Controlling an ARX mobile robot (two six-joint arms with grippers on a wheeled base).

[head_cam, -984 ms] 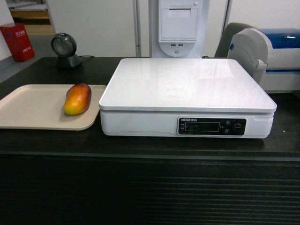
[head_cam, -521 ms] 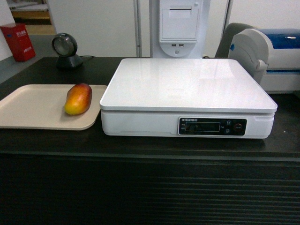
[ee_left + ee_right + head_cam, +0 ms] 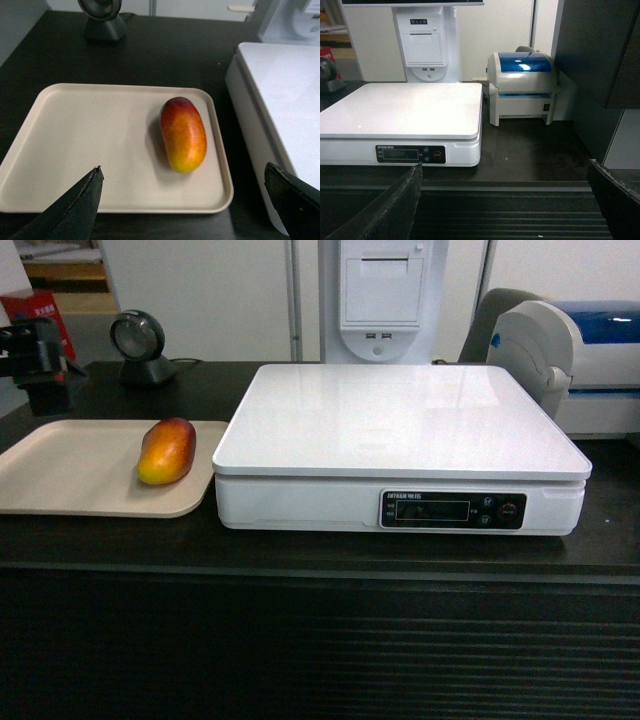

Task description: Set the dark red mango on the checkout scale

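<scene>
Black left gripper [image 3: 40, 365] has entered above the tray [image 3: 60, 490].

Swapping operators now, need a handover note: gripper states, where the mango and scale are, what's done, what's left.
Left gripper: open, empty, above the near edge of the beige tray; also seen at the head view's left edge.
Right gripper: open, empty, low in front of the checkout, off to the right of the scale.
Dark red mango: lying on the tray's right side, red end pointing away, untouched.
Scale: right of the tray, top plate bare.
Done: nothing grasped yet.
Left: left gripper to close on the mango, lift, carry right, set on the scale plate.
</scene>
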